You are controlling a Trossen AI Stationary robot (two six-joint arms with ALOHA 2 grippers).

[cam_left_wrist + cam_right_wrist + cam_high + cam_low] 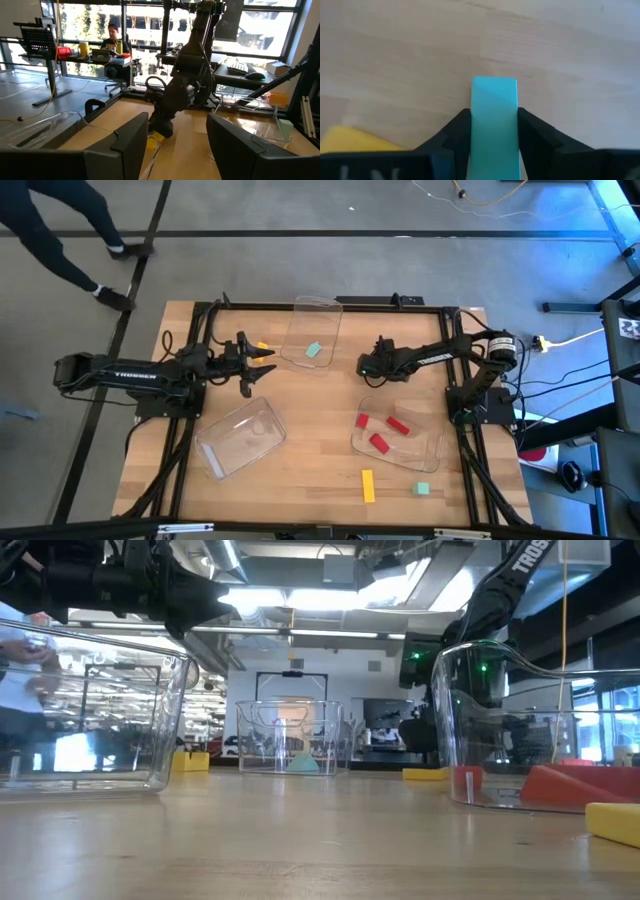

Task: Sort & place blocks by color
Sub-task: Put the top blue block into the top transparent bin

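My right gripper (368, 367) is over the table's middle, pointing down, and is shut on a mint green block (494, 107). A yellow block (350, 140) lies on the table right beside it. My left gripper (255, 365) is open and empty left of the far tray, with a small yellow block (263, 346) on the table just beyond it. The far tray (325, 305) holds one mint block (313, 350). The right tray (430, 450) holds three red blocks (398, 425). A yellow bar (368, 485) and a mint cube (423, 490) lie near the front edge. My right gripper pinches the mint green block between its two fingers, on two opposite sides (476, 120). The fingers come from above, pointing down at the table. The block's end sticks out past the fingertips toward the wood. Whether it touches the table, I cannot tell.
An empty clear tray (215, 455) lies at the front left. Black frame rails (300, 306) run round the table. A person's legs (60, 240) show on the floor beyond the far left corner. Bare wood lies between the trays.
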